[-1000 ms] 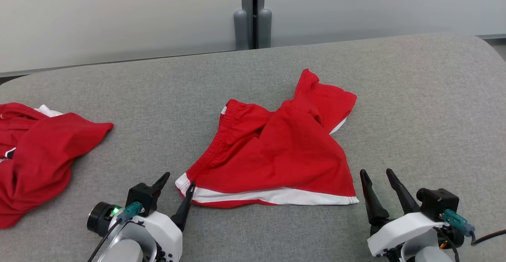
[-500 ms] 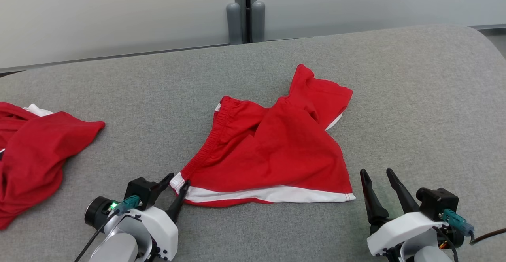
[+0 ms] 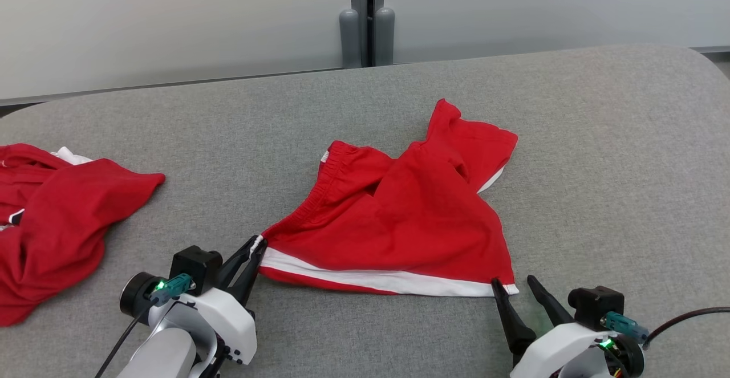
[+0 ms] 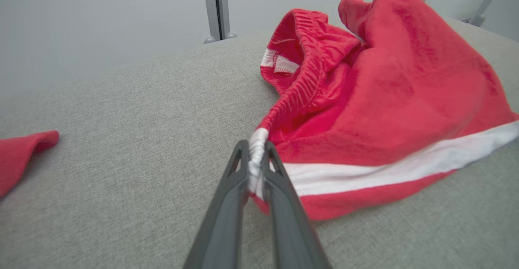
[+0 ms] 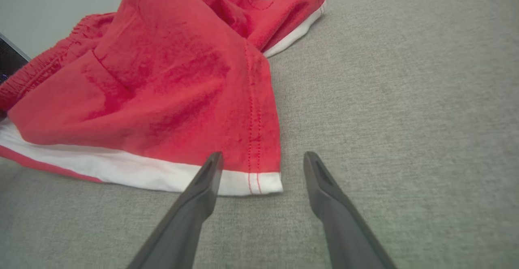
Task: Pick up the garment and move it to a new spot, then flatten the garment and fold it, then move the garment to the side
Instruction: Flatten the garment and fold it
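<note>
Two white-shelled wrists, each with a pair of long dark fingers.

The left gripper (image 3: 255,251) and right gripper (image 3: 513,280) each carry slim, tapering charcoal fingers (image 4: 223,220) with a slotted hollow near the tip. Behind each pair sits a glossy, rounded white housing (image 3: 225,318) topped by a boxy black block (image 3: 195,264). A teal connector (image 3: 179,282) plugs in beside a small green light (image 3: 161,283), and a thin black cable (image 3: 684,314) trails off the right wrist. The left wrist also bears a round black barrel (image 3: 134,304), perhaps a lens.
</note>
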Controlling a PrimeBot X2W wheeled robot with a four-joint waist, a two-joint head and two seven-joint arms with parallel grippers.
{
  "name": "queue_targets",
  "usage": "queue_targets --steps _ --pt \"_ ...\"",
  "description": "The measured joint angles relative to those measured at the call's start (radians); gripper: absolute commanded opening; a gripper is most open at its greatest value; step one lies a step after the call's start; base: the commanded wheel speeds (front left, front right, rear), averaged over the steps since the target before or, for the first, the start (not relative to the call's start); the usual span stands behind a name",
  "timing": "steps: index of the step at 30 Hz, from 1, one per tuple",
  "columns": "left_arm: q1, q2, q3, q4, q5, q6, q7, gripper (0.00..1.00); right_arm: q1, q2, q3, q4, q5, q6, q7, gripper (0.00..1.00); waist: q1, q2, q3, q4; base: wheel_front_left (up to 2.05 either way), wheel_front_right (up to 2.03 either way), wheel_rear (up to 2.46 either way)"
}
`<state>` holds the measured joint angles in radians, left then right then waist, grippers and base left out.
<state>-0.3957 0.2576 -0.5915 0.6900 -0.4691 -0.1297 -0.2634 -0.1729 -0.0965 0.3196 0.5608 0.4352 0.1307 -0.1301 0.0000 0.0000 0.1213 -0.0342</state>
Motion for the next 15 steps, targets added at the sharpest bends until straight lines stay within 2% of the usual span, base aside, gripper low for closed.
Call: queue_targets --steps 10,11,12,13,15 --pt "0.021 -0.008 0.018 -0.022 0.000 0.000 0.000 0.00 0.002 -0.004 0.056 0.029 0.013 0.000 0.033 0.99 0.0000 0.0000 -0.017 0.014 0.00 0.00 0.00" --pt "0.021 -0.008 0.020 -0.022 0.000 0.000 0.000 0.00 0.002 -0.007 0.060 0.030 0.016 0.000 0.034 0.56 0.0000 0.0000 -0.020 0.015 0.00 0.00 0.00" --pt "0.022 -0.008 0.021 -0.023 0.000 0.000 0.000 0.00 0.002 -0.009 0.064 0.030 0.021 0.000 0.034 0.35 0.0000 0.0000 -0.022 0.015 0.00 0.00 0.00" --pt "0.023 -0.009 0.022 -0.024 0.000 0.000 0.000 0.00 0.002 -0.012 0.069 0.030 0.025 0.000 0.035 0.00 0.0000 0.0000 -0.023 0.016 0.00 0.00 0.00" --pt "0.025 -0.009 0.024 -0.025 0.001 0.000 0.000 0.00 0.002 -0.014 0.080 0.029 0.034 0.000 0.039 0.00 0.0000 0.0000 -0.026 0.016 0.00 0.00 0.00"
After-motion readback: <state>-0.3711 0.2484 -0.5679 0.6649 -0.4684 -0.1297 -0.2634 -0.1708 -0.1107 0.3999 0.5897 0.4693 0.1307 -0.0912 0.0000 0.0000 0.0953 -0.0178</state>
